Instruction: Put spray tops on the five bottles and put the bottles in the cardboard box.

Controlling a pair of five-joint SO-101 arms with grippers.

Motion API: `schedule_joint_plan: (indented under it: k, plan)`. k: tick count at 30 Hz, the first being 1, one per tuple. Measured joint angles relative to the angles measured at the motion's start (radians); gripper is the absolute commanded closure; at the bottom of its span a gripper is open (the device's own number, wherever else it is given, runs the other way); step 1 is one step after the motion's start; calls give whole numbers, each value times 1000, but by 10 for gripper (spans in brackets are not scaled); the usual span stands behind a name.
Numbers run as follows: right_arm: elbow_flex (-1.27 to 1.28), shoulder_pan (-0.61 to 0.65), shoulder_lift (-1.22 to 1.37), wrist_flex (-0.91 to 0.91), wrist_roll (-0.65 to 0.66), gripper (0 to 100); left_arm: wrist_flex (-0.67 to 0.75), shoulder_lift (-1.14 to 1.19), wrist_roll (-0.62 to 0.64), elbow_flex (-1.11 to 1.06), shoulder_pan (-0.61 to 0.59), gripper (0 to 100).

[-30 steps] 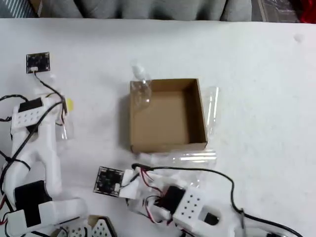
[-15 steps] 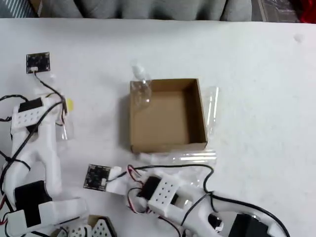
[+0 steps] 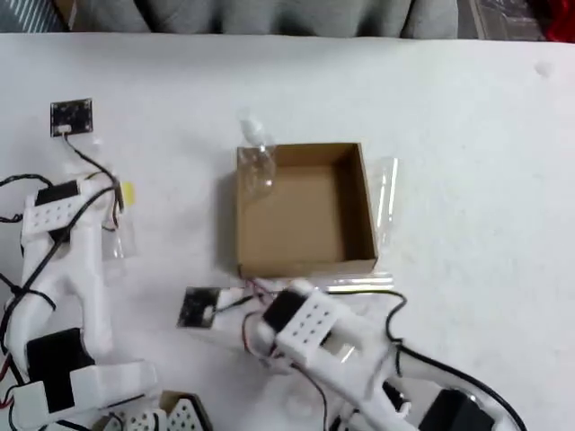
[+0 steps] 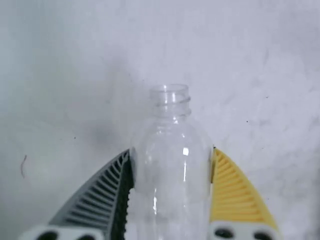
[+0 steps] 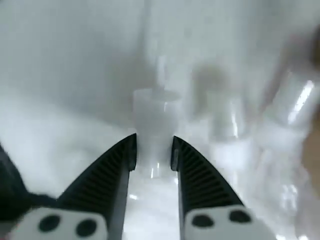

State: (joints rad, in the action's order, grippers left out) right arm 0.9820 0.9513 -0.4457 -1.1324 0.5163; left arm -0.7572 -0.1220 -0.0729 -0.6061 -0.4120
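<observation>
A clear bottle (image 4: 170,115) with an uncapped neck stands between the grey and yellow fingers of my left gripper (image 4: 171,151), which is shut on it. In the high view this bottle (image 3: 118,235) is at the table's left, beside the left arm. My right gripper (image 5: 153,138) is shut on a white spray top (image 5: 155,107). The right arm (image 3: 310,328) sits just in front of the cardboard box (image 3: 368,211). One bottle with a top (image 3: 257,164) leans at the box's far left corner.
A clear bottle (image 3: 386,193) lies along the box's right side, and more clear bottles (image 3: 355,285) lie along its front wall, next to the right arm. Cables trail from both arms. The far and right parts of the white table (image 3: 476,135) are bare.
The right arm has swung left and then up toward the box's front, its wrist camera board now closer to the box. The left arm and its bottle have hardly moved.
</observation>
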Motion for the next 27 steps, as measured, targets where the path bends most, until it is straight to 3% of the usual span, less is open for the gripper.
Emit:
schedule_joint_plan:
  k: [8, 14, 23, 27]
  plan:
    - [-94, -302, -170, -358, 253, 981, 0, 0, 0, 0, 0, 961]
    - [-94, -666, -333, -477, 511, 982, 0, 0, 0, 0, 0, 961]
    - [-94, -1297, -393, -529, 1157, 982, 0, 0, 0, 0, 0, 961]
    - [-94, -1522, -393, -520, 1418, 981, 0, 0, 0, 0, 0, 961]
